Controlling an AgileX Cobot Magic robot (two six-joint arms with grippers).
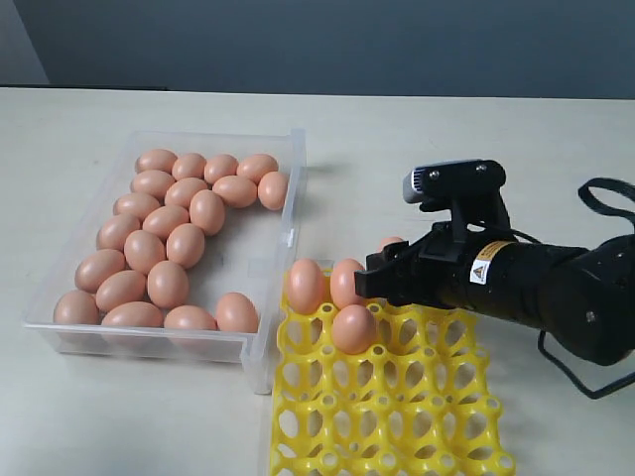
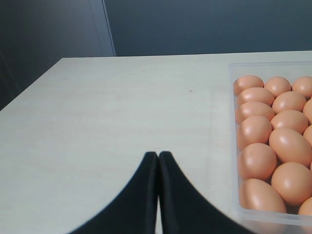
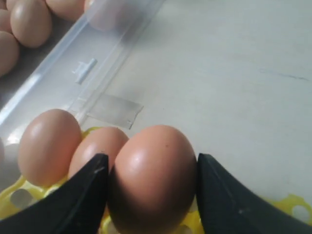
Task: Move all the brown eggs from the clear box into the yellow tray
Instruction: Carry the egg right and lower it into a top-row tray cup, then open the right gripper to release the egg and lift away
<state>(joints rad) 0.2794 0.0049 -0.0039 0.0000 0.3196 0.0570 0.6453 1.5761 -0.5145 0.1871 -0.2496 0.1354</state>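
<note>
– Checking the right gripper (image 3: 151, 161) first: what is it doing?
– It is clamping one brown egg (image 3: 153, 180) between its two black fingers (image 3: 80, 197). The jaws are standing wide and pressing both sides of the shell.
– Where is that egg sitting?
– It is hanging at the far edge of the yellow tray (image 1: 397, 416), just beside the two back-row eggs (image 1: 305, 286). Cannot tell whether it is touching a cup.
– Anything else in the tray?
– A second-row egg (image 1: 353, 328) is sitting right in front of those two.
– And the rest?
– The other brown eggs (image 1: 186, 245), around twenty, are lying loose in the clear box (image 1: 296, 198). The box is lying on the table (image 1: 446, 139), just beside the tray's left side.
– Left gripper?
– The left gripper (image 2: 158, 156) is hovering over bare table near the box. Its fingers are pressing together and holding nothing.
</note>
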